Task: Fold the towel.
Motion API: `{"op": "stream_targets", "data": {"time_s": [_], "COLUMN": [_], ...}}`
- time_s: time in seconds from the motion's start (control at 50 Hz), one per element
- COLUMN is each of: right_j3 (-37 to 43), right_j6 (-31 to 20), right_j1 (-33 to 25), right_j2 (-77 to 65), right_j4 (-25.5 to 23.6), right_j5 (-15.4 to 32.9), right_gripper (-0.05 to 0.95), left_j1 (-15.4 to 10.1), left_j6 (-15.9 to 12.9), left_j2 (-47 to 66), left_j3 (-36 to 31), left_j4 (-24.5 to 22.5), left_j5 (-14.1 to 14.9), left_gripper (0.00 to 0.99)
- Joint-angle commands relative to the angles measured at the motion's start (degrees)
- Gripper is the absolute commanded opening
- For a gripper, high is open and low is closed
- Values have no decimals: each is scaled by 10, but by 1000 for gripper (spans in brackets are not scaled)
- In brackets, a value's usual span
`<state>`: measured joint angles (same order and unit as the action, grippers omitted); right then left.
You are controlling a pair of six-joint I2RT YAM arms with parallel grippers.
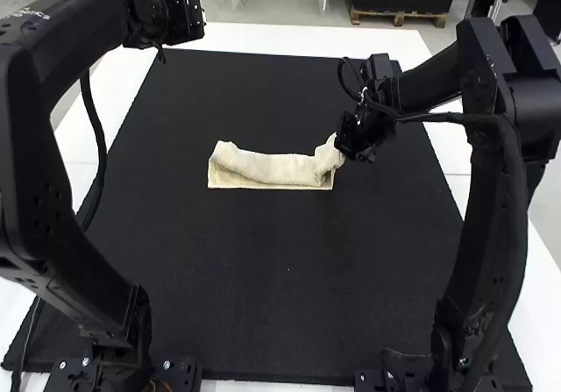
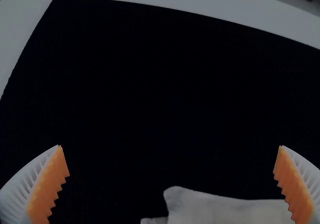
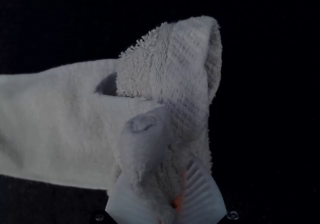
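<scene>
High view, near side first: black jointed left arm [image 1: 48, 173] blocks the left of frame, black jointed right arm [image 1: 491, 199] the right. Thin black cable [image 1: 95, 124] hangs by the left arm. Big rectangular black mat [image 1: 272, 278] covers most of the white table [image 1: 197, 37]. Cream terry towel [image 1: 272, 169] is mid-frame on the mat, folded to a narrow strip lying crosswise, flat layer showing along its near edge, right end bunched. Right gripper [image 1: 358, 136] is at that bunched end; right wrist view has its white ribbed fingers [image 3: 202, 194] clamped on towel cloth. Left gripper [image 1: 182, 17], upper left of frame, is off the towel; left wrist view has its orange-padded fingers [image 2: 47, 191] wide apart. White print on the left arm, upper left.
</scene>
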<state>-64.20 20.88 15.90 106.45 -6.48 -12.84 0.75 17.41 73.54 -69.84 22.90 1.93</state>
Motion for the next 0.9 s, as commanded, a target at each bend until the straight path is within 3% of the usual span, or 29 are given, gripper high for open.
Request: {"op": "stream_targets", "data": {"time_s": [0.0, 0.88], "right_j3": [-10, -77], "right_j6": [16, 15], "right_j1": [20, 114], "right_j2": [-20, 47], "right_j4": [8, 14], "right_j5": [-22, -32], "right_gripper": [-25, -25], "left_j1": [6, 30], "left_j6": [10, 34], "left_j2": [-20, -75], "left_j3": [2, 28], "left_j4": [-2, -6], "left_j5": [4, 17], "left_gripper": [970, 970]}}
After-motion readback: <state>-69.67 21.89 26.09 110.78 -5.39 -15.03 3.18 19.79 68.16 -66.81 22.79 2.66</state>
